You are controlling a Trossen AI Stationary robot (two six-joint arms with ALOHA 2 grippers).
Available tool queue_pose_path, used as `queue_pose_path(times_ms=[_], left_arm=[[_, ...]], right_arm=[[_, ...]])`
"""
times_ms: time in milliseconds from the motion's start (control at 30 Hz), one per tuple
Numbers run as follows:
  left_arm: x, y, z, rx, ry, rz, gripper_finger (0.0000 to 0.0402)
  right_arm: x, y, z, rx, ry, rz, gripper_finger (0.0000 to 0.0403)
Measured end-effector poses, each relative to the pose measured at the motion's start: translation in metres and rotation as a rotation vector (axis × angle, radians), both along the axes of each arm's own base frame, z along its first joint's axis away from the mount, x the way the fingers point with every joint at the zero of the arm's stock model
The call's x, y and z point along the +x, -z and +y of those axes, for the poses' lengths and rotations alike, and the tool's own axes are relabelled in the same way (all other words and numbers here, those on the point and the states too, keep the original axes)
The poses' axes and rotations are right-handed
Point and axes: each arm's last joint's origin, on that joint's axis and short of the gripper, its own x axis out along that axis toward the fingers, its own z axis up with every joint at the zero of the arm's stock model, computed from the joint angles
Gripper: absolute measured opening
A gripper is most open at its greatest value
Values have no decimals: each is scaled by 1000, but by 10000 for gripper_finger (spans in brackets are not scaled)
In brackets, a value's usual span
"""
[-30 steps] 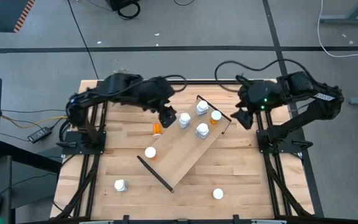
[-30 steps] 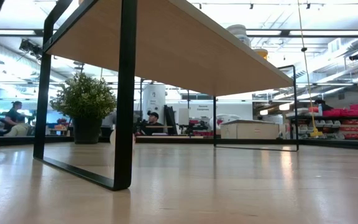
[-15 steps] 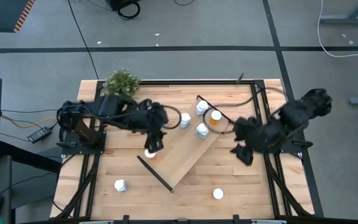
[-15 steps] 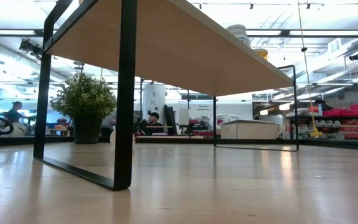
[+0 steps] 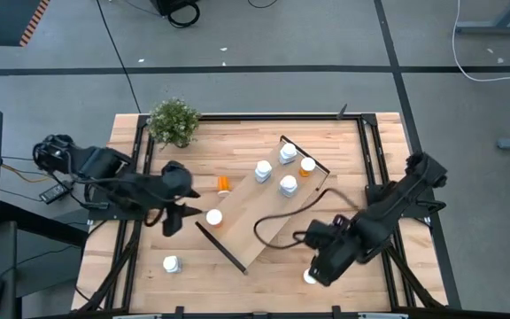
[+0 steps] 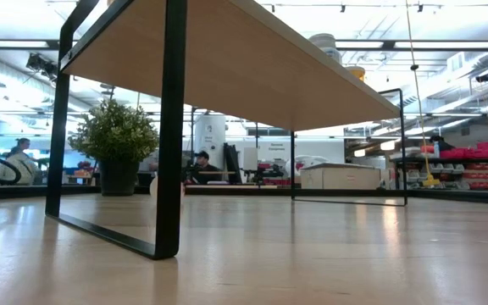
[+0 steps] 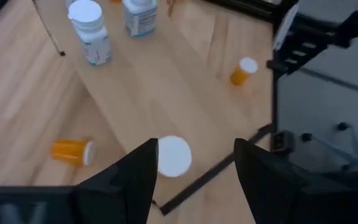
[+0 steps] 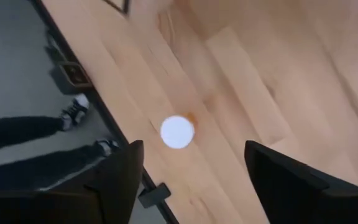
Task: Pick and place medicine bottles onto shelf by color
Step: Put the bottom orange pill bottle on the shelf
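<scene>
Tabletop (image 5: 273,128): white-capped orange bottle (image 8: 178,132) under right gripper (image 5: 319,268), jaws open; left gripper (image 5: 172,221) open.

The wooden table (image 5: 343,159) fills the frame's middle, carrying the slanted shelf (image 5: 264,221), a potted plant (image 5: 173,120) at upper left, and loose medicine bottles (image 5: 172,263). Five bottles stand on the shelf.

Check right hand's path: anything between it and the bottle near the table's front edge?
Nothing visible. The right hand hovers open above the orange bottle standing alone on bare table; only air shows between the fingers and its white cap.
</scene>
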Motion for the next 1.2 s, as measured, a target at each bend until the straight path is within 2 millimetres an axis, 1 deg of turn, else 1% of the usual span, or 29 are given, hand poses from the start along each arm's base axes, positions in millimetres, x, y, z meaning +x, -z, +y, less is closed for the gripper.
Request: queue_pose_path(times_ms=[133,300,367,500,633,733,867,967,1067,1200], left_arm=[[-21,12,0,-51,0,-14,219],[-34,26,-8,-74,17,-11,215],[-38,29,-12,-73,25,-9,212],[-42,30,-19,-74,31,-14,211],[-44,30,-21,-65,25,-24,214],[-45,30,-22,-71,21,-21,214],[-45,30,-22,-70,22,-21,215],[-45,30,-22,-70,22,-21,215],[-45,30,-22,-75,25,-19,215],[-45,31,-23,-89,35,-5,213]], right_arm=[[10,25,18,-19,4,66,333],[22,55,35,-42,-12,149,385],[26,67,40,-47,-18,190,396],[31,85,48,-67,-35,221,394],[36,98,50,-85,-22,259,397],[40,103,49,-64,0,283,397],[46,110,47,-53,9,273,394],[48,124,45,-25,11,270,392],[47,140,44,19,15,302,392],[45,151,44,41,30,309,392]])
